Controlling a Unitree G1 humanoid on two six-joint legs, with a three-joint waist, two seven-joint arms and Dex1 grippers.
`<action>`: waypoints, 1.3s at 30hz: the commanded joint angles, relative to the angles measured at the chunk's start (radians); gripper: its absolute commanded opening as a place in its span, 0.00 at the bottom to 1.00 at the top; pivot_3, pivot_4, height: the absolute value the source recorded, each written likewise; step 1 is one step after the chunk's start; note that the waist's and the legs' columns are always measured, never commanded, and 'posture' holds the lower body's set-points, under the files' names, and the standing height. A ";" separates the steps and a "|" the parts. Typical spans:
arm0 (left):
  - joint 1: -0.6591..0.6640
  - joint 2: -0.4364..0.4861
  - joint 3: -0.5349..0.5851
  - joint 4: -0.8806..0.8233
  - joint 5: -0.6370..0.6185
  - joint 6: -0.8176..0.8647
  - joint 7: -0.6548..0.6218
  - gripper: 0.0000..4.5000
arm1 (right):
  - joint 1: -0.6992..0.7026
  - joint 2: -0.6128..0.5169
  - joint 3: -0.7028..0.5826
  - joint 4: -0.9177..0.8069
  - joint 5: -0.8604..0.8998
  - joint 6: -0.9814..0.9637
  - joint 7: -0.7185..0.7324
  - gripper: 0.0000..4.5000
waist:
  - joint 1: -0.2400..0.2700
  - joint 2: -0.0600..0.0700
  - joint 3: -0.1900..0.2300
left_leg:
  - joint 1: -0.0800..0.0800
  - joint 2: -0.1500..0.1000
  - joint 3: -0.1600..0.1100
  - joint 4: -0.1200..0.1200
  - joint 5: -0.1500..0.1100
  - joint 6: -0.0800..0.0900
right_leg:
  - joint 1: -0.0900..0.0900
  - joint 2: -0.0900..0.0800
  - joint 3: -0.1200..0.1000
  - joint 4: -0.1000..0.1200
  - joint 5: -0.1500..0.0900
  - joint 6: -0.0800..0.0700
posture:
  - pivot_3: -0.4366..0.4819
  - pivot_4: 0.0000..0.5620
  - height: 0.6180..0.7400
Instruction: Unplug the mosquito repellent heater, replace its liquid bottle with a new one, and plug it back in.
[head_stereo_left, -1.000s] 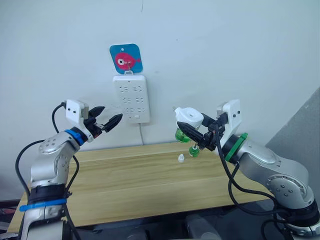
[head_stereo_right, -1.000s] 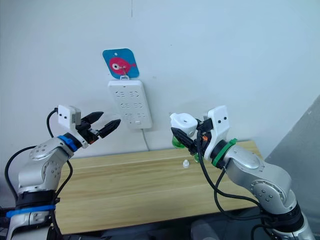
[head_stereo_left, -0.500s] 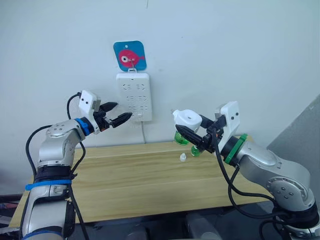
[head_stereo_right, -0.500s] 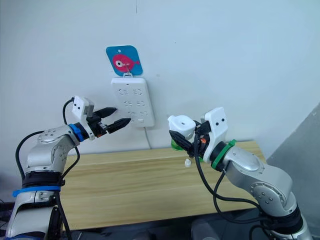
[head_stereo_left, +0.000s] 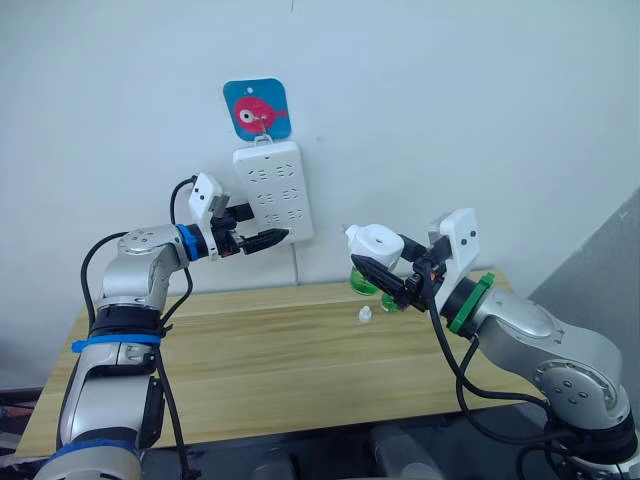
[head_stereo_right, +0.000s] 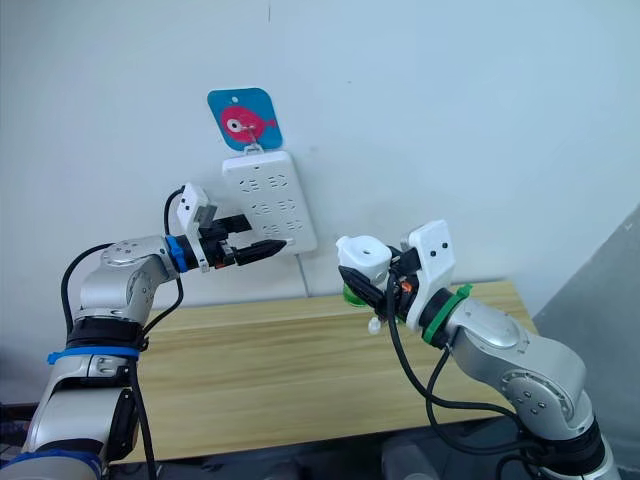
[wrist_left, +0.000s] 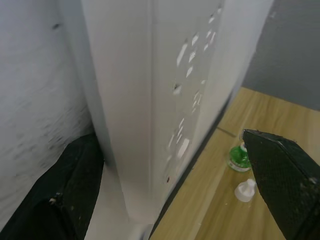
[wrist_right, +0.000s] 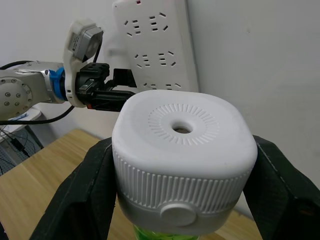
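Behind the wooden table (head_stereo_left: 270, 360), we see a white power strip (head_stereo_left: 272, 190) on the wall. Our left gripper (head_stereo_left: 268, 238), fingers wide open, points at the strip's left edge, near its lower end. In the right wrist view, our right gripper (wrist_right: 180, 200) clamps the mosquito repellent heater (wrist_right: 182, 160), above the table's back edge.

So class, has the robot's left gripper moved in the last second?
Yes. The left gripper has swung in toward the wall-mounted power strip; its fingertips now lie at the strip's lower end, having started just off the strip's left side.
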 joint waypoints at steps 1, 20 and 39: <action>-0.038 0.006 0.006 -0.012 -0.011 0.006 -0.027 1.00 | -0.006 0.008 -0.022 -0.055 0.001 -0.009 0.017 0.69 | -0.001 0.000 0.000 | 0.000 0.000 0.000 0.000 0.000 0.000 | 0.000 0.000 0.000 0.000 0.000 0.000 | 0.19 0.16 1.00; -0.025 -0.010 0.035 -0.058 -0.031 0.071 -0.021 0.29 | -0.260 0.140 0.098 0.128 -0.116 0.137 0.001 0.69 | -0.015 0.000 0.000 | 0.000 0.000 -0.001 0.001 0.000 0.000 | 0.000 -0.001 -0.001 0.000 0.000 0.000 | 0.20 0.14 1.00; 0.013 -0.007 0.046 -0.128 -0.047 0.120 -0.006 0.29 | -0.397 0.346 0.200 0.353 -0.494 0.123 0.004 0.68 | -0.019 0.001 0.001 | -0.001 -0.001 -0.016 0.000 0.000 -0.001 | 0.001 -0.005 -0.011 0.002 0.000 -0.001 | 0.24 0.13 1.00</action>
